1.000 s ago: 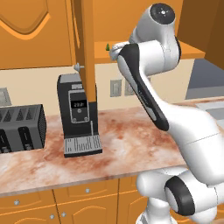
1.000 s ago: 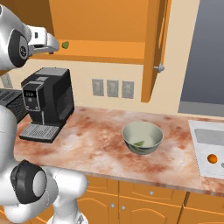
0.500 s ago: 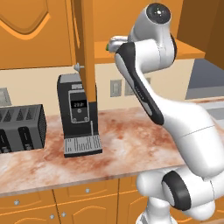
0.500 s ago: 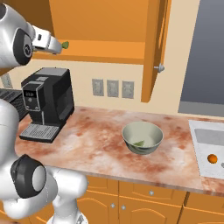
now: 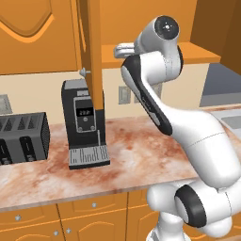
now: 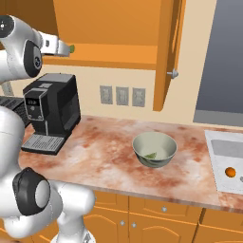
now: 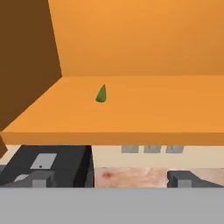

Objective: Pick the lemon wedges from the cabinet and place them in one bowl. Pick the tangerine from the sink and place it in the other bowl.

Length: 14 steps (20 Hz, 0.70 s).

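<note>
Claw [image 7: 107, 179] spread empty before the cabinet [image 7: 131, 118]; next we reach in for the lemon wedge [image 7: 101, 94] on its shelf.

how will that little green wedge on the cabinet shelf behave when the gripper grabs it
The lemon wedge looks tiny beside the open gripper, so probably very light. Its pointed, tapered shape may slip or pivot between the fingers. It stands on its flat end on the shelf, so a nudge could tip it.
</note>
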Tool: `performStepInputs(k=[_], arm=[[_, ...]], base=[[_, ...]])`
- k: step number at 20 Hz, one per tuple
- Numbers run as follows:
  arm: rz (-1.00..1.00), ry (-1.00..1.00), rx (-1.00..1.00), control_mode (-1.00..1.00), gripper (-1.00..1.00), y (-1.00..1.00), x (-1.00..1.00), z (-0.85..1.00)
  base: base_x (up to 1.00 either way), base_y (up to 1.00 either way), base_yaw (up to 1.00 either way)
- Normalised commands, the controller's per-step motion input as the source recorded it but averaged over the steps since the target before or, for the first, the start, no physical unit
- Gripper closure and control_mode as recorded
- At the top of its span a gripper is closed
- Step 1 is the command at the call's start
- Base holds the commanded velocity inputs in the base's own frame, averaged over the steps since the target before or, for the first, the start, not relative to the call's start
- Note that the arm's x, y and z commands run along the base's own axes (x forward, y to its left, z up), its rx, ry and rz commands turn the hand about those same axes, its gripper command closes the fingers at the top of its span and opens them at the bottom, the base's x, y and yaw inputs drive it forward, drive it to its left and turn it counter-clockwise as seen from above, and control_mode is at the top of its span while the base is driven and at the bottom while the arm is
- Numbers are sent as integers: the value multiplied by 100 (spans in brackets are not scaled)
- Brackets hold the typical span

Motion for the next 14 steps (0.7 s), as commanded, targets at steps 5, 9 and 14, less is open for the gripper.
performStepInputs(k=[5,9,14], arm=[[2,8,-9,-100,-100,6,20,8],[-3,1,-8,-100,-100,7,35,11],[-7,-2,-1,-100,-100,16,37,-1]], base=[[0,0,0],[0,0,0],[0,0,0]])
